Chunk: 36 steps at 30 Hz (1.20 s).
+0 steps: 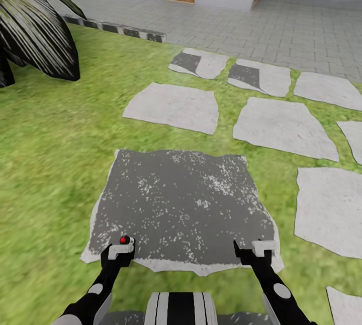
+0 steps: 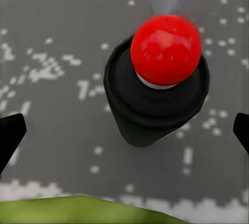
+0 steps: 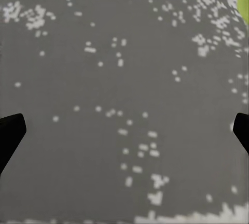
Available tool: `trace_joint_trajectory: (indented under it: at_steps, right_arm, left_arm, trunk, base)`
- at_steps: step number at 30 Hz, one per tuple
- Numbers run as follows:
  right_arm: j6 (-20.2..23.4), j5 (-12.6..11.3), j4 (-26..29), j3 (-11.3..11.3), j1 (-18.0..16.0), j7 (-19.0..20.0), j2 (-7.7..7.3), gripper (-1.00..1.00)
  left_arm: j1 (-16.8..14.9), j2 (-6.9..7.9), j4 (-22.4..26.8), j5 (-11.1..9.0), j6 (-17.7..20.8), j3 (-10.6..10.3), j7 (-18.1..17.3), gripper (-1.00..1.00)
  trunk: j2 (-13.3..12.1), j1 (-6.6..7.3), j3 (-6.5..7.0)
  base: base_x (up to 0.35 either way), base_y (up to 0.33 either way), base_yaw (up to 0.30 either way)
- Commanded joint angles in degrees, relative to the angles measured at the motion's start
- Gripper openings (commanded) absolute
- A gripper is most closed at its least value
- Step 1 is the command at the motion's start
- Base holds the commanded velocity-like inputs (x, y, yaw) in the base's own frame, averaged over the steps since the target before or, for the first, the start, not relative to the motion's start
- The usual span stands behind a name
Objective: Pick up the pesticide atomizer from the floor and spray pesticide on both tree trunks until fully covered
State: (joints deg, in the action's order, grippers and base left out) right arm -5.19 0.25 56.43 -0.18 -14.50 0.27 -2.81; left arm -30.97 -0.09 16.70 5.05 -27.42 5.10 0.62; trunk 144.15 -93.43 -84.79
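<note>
Over the dark grey paving slab (image 1: 181,209) at my feet, both my arms reach forward and down. My left gripper (image 1: 120,250) hangs right above the pesticide atomizer (image 2: 155,92), a small black body with a shiny red knob, standing on the slab near its grassy edge. My left fingers (image 2: 10,133) sit wide apart, one on each side of it, touching nothing. My right gripper (image 1: 255,249) hovers over bare speckled slab, its fingers (image 3: 10,130) spread wide as well, holding nothing. So, as I judge it, the task has barely begun: the atomizer is not yet picked up. Grass (image 1: 55,139) and pale stepping stones (image 1: 173,106) lie ahead, with a dark leafy plant (image 1: 35,28) at the left; both trunks are yet to be sprayed.
</note>
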Motion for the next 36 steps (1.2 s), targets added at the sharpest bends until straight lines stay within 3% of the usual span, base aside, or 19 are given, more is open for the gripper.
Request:
trace_joint_trajectory:
  at_steps: [1,36]
  right_arm:
    - [0.0,0.0,0.0,0.0,0.0,0.0,0.00,1.00]
    - [0.1,0.0,0.0,0.0,0.0,0.0,0.00,1.00]
  left_arm:
    - [0.0,0.00,0.0,0.0,0.0,0.0,0.0,1.00]
    - [0.0,-0.04,0.0,0.0,0.1,0.0,0.0,1.00]
  trunk:
    - [0.0,0.00,0.03]
    - [0.0,0.00,0.10]
  base:
    - [0.000,0.000,0.000]
    - [0.022,-0.004,0.000]
